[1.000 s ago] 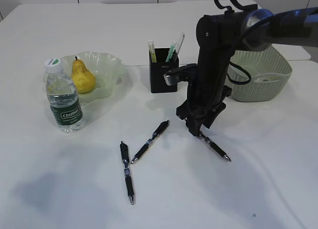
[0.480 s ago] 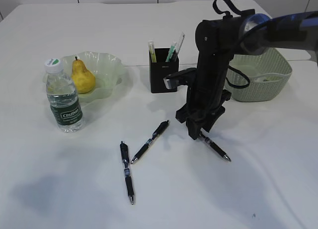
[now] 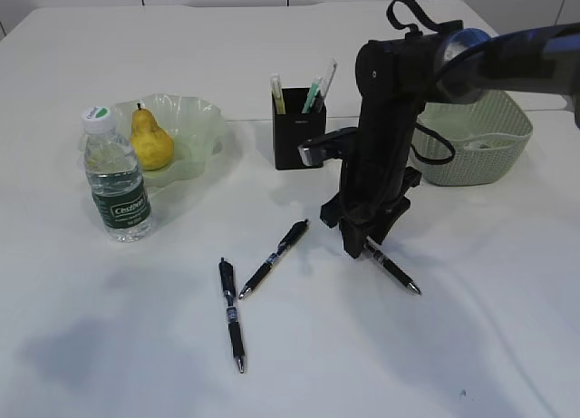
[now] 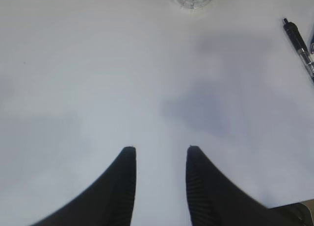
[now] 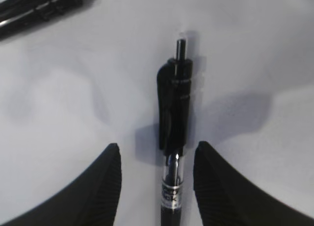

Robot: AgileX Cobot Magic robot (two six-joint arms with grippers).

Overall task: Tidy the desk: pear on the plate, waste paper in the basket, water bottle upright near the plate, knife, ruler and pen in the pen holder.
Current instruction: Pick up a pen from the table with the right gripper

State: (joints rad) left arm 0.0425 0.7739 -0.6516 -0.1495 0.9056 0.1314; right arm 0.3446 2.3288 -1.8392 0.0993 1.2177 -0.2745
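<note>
So the right end effector [image 5: 157, 160] is parked straight over one pen [image 5: 174, 138] on the bench [image 3: 471, 345], fingers spread with the barrel lying between them but not touching either pad as far as I can tell. The pen's long axis runs right down the gap, clicker end pointing away from the wrist, so the fingers sit on either side of the barrel across its width, which looks like the lineup you'd want for a pinch. In the outside view that same pen [image 3: 391, 267] pokes out from under the end effector [image 3: 355, 246] toward the lower right. The left end effector [image 4: 158, 160] is nowhere near it; it hangs over bare bench, fingers apart and holding nothing, so the right arm is clearly the one for this grab. Two more pens are loose: one [image 3: 275, 257] lying diagonal just left of the right arm, another [image 3: 231, 314] further down. Neither crowds the grab. The holder [image 3: 298, 139] sits just behind the arm and already has a few things sticking up, so dropping another in could be fiddly. Pear [image 3: 150, 139] is on the plate [image 3: 201, 119], bottle [image 3: 114, 178] upright next to it, basket [image 3: 476, 137] off to the right.
</note>
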